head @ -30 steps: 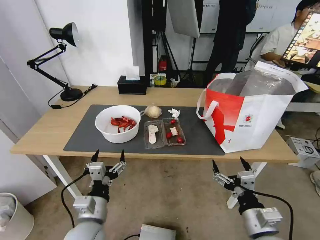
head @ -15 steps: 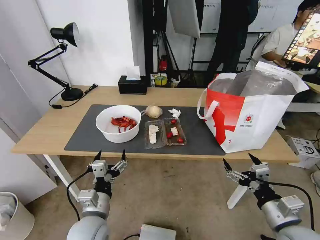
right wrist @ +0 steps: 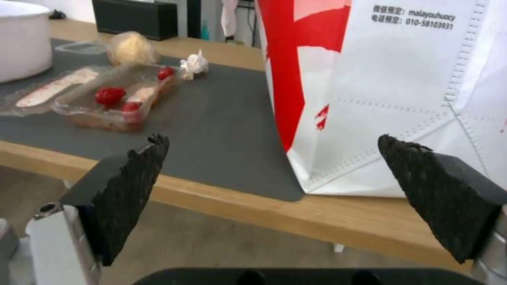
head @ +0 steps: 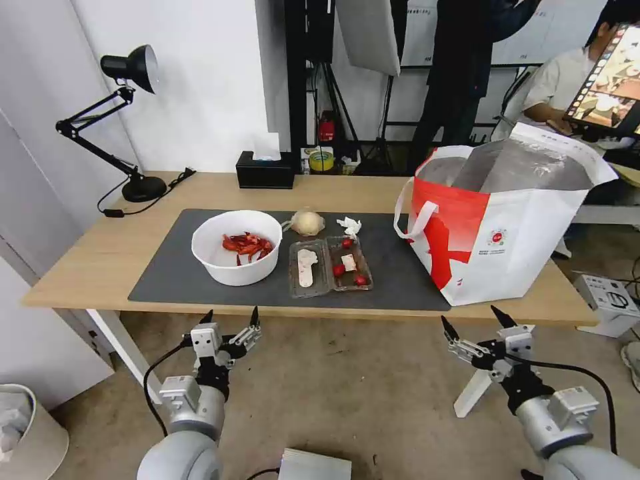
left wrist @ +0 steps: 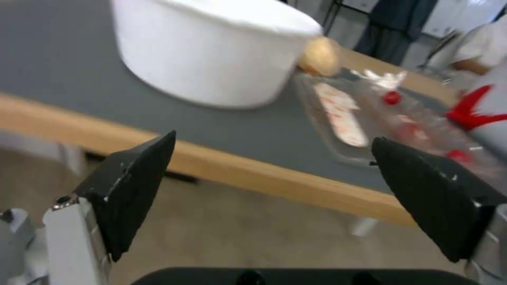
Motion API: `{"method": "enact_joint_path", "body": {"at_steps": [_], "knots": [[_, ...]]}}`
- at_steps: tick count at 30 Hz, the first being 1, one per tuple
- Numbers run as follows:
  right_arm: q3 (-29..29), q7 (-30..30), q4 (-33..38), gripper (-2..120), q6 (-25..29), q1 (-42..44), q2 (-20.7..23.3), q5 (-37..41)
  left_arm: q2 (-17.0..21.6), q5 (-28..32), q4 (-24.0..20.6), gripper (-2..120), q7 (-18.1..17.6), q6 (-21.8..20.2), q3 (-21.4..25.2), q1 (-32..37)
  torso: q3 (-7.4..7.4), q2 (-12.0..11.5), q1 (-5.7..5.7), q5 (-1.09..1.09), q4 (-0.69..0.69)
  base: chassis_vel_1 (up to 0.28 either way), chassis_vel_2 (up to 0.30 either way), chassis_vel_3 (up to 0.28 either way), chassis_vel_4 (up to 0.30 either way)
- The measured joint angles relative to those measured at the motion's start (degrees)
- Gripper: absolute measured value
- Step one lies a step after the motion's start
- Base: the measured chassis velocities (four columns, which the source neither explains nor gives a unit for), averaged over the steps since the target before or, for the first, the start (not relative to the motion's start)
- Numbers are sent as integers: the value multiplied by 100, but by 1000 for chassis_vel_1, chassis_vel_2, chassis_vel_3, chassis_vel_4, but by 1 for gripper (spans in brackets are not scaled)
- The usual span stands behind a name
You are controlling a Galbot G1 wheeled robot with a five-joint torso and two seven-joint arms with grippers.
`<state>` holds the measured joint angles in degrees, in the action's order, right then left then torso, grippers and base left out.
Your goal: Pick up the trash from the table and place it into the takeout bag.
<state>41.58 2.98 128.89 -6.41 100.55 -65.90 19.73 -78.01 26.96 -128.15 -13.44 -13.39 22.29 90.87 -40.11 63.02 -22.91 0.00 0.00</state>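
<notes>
Nothing is picked yet: left gripper [head: 231, 319] and right gripper [head: 472, 321], fingers spread, hang low in frame below the tabletop [head: 87, 260]; next means reaching the clear clamshell tray.

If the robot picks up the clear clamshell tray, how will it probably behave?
The clear clamshell tray looks thin and lies opened flat, so it will probably flex or fold at the hinge when lifted. It seems light. The loose red bits inside may roll or spill if it tilts.

Silver-grey arms, black cables, pointed black fingertips [head: 255, 316].
</notes>
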Motion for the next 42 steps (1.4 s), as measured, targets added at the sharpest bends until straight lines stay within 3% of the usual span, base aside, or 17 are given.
{"method": "enact_joint_path", "body": {"at_steps": [5, 7, 10, 13, 14, 18, 23, 24, 30, 42], "knots": [[-67, -122, -48, 100, 78, -85, -11, -6, -6, 1014, -118, 100, -472, -280, -210, -187, 0, 0, 0, 0, 0, 0, 0, 0, 0], [-70, -131, -52, 100, 83, -91, -9, -7, -14, 1113, -119, 100, -524, -299, -235, -221, 0, 0, 0, 0, 0, 0, 0, 0, 0], [-70, -152, -60, 100, 101, -100, 18, -4, -33, 1594, -124, 100, -685, -321, -338, -384, 0, 0, 0, 0, 0, 0, 0, 0, 0], [-43, -179, -69, 100, 116, -97, 31, 38, -27, 2454, -181, 100, -898, -335, -481, -641, 0, 1, 0, 0, 0, 0, 0, 0, 0], [-43, -179, -69, 100, 116, -97, 31, 38, -27, 2454, -181, 100, -898, -335, -481, -641, 0, 1, 0, 0, 0, 0, 0, 0, 0], [-17, -239, -97, 100, 126, -108, 19, 52, -82, 3543, -140, 100, -1370, -345, -678, -1043, 0, 1, 0, 0, 0, 0, 0, 0, 0], [-4, -258, -112, 100, 128, -115, 17, 53, -148, 4072, -139, 100, -1739, -495, -759, -1202, 0, 1, 0, 1, 0, 0, 0, 0, 0], [16, -270, -116, 100, 130, -113, 20, 60, -219, 4436, -131, 100, -2112, -671, -857, -1339, 0, 1, 0, 1, 0, 0, 0, 0, 0], [80, -296, -125, 100, 175, -67, 5, 71, -287, 4562, 2, 100, -2417, -843, -1096, -1569, 0, 0, 0, 1, 0, 0, 0, 0, 0], [108, -354, -183, 100, 201, -61, -3, 103, -317, 4713, 256, 100, -2411, -642, -1162, -2107, 0, 0, 0, 0, 0, 0, 0, 0, 0]]}}
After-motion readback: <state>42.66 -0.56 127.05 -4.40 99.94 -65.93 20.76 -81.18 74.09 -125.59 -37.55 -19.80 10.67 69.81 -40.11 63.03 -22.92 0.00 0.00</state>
